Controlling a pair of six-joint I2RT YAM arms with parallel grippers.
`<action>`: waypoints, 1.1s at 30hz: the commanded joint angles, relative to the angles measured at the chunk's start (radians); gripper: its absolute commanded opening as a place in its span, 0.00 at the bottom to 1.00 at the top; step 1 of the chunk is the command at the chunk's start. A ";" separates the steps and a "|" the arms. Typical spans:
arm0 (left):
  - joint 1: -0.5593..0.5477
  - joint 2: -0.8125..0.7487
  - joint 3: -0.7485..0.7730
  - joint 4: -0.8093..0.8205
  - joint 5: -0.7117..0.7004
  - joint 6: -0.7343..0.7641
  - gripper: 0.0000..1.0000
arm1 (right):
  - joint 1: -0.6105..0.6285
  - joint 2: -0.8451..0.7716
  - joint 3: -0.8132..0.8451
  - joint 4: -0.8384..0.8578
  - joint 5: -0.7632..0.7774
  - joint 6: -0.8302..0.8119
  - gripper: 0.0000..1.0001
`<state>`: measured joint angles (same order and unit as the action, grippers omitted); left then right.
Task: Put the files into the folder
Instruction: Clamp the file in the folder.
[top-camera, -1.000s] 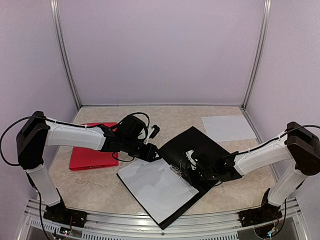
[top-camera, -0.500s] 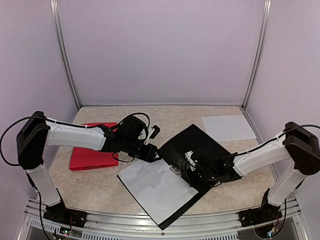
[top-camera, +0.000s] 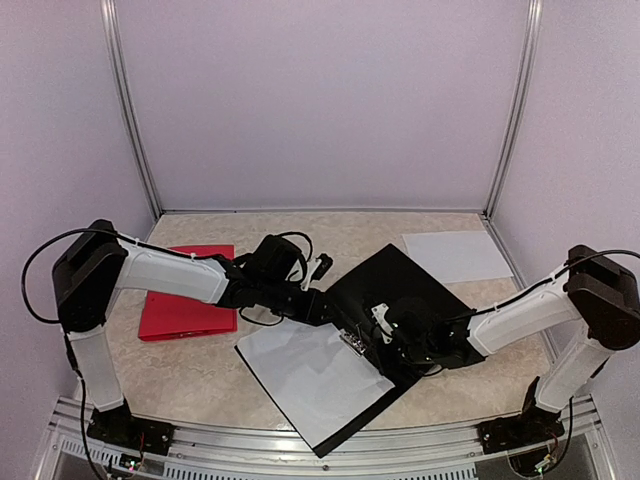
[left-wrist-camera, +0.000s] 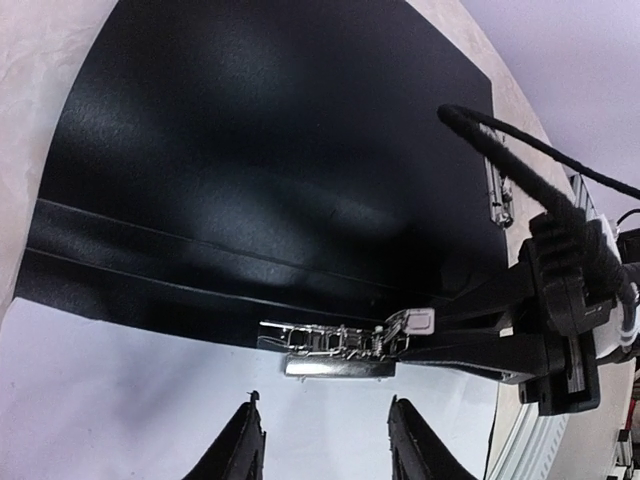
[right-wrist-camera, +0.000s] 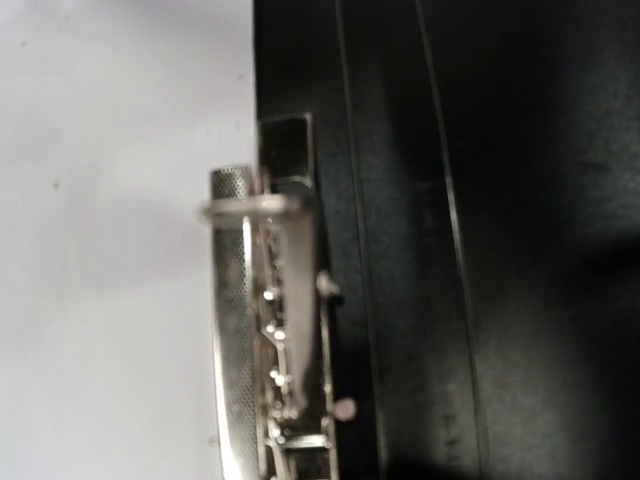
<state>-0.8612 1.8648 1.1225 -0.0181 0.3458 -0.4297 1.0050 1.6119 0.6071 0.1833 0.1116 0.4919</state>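
A black folder (top-camera: 400, 285) lies open in the middle of the table, with a white file sheet (top-camera: 310, 375) on its near-left half. Its metal clip (top-camera: 355, 342) sits at the spine along the sheet's edge. My left gripper (top-camera: 320, 305) hovers over the sheet (left-wrist-camera: 120, 400) just short of the clip (left-wrist-camera: 335, 350), open (left-wrist-camera: 322, 410) and empty. My right gripper (top-camera: 382, 335) reaches in from the right to the clip's lever end (left-wrist-camera: 420, 320). Its own view shows only the clip (right-wrist-camera: 275, 340) close up and blurred, not the fingers. Another white file (top-camera: 455, 255) lies at the back right.
A red folder (top-camera: 185, 295) lies shut at the left, partly under my left arm. A cable (left-wrist-camera: 520, 150) from the right arm crosses above the black cover. The enclosure's walls and metal posts (top-camera: 135, 120) ring the table.
My left gripper has moved to the right, from the sheet's far corner to the folder's spine near the clip. The right gripper has edged slightly left at the clip.
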 joint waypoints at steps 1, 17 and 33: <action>-0.016 0.038 0.004 0.164 0.069 -0.004 0.44 | -0.004 0.028 -0.029 -0.015 0.009 0.012 0.09; -0.089 0.100 -0.007 0.301 0.003 0.272 0.51 | -0.004 0.021 -0.036 -0.007 0.000 0.011 0.07; -0.058 0.058 -0.146 0.462 0.022 0.495 0.48 | -0.031 -0.022 -0.047 -0.006 -0.086 -0.143 0.05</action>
<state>-0.9375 1.9476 1.0023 0.3851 0.3618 -0.0128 0.9939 1.6070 0.5911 0.2199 0.0837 0.4252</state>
